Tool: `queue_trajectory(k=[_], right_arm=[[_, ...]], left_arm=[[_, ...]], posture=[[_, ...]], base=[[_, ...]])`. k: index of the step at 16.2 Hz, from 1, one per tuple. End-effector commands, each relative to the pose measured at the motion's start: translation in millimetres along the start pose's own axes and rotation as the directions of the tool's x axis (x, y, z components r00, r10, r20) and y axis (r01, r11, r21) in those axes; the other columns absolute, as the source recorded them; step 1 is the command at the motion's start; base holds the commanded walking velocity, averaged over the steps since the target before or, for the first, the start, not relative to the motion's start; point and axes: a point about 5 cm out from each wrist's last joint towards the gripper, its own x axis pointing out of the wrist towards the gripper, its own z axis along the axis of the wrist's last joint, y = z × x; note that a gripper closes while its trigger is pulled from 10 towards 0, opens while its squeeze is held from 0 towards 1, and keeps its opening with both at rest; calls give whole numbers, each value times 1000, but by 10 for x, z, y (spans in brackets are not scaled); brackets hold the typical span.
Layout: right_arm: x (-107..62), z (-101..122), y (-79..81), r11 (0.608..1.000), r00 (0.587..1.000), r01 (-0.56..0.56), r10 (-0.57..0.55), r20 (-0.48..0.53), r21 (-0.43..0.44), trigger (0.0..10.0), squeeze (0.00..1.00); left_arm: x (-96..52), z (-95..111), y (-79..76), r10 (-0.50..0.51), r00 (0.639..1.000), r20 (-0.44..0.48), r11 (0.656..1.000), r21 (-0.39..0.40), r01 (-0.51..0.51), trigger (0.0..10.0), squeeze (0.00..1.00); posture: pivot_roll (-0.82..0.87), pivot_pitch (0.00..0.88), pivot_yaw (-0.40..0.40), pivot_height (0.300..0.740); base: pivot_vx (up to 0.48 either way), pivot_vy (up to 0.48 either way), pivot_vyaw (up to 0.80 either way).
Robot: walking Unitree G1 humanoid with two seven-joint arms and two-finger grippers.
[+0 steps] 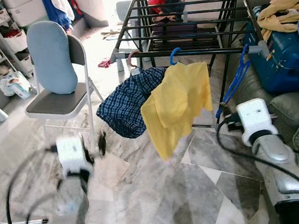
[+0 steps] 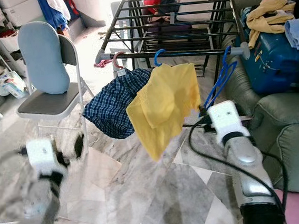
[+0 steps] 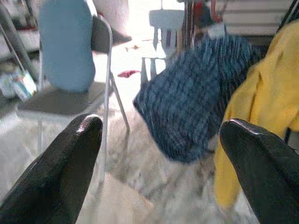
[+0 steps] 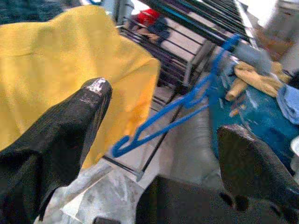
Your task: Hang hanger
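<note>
With bare blue plastic hanger [image 1: 237,81] hooked at black metal drying rack [image 1: 186,53] front rail's right corner, hanging looks done; I back right pincer [image 4: 159,140], released, clear; left pincer [image 3: 161,154] released.

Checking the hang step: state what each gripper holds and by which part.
Nothing is held. The right gripper is open beside the blue hanger, which hangs from the rack. The left gripper is open too.

Empty blue hanger [image 1: 236,85] hangs tilted on the black rack's [image 1: 196,51] front rail (right end).
</note>
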Motion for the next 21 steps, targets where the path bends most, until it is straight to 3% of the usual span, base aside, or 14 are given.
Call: queue_trajectory(k=[1,6,8,9,10,12,14,21], right_arm=[[-8,34,40,998,999,-39,40,13,-47,10000,0],[41,50,99,995,997,-72,72,2,-69,10000,0],[24,93,250,985,991,-132,135,21,-108,10000,0],[1,136,290,974,987,-144,154,44,-173,10000,0],[-14,143,304,974,987,-141,153,52,-176,10000,0],[-55,21,344,989,993,-117,119,18,-89,10000,0],[-106,32,436,983,986,-161,165,29,-89,10000,0],[-58,71,456,982,984,-172,175,39,-73,10000,0]], left_arm=[[-13,4,19,30,1000,4,1000,2,-30,10000,0],[83,-1,-164,18,1000,11,999,-40,-18,10000,0],[82,45,-104,47,999,23,998,-32,-46,10000,0],[65,72,-104,38,999,25,999,-24,-37,10000,0],[51,85,-123,18,1000,25,1000,-16,-18,10000,0],[28,74,-181,-30,999,23,1000,8,30,10000,0],[5,71,-150,14,1000,18,999,-32,-13,10000,0],[5,37,-275,-10,1000,-6,999,-54,9,10000,0]], posture=[[-57,0,-13,740],[-55,0,-57,740],[-57,0,-19,740],[-56,0,2,740],[-53,0,7,740],[-41,0,-7,740],[-35,0,-28,740],[-41,0,-10,740]], base=[[0,0,0],[0,0,113],[0,0,0],[0,0,800],[0,0,800],[0,0,800],[0,0,800],[0,0,800]])
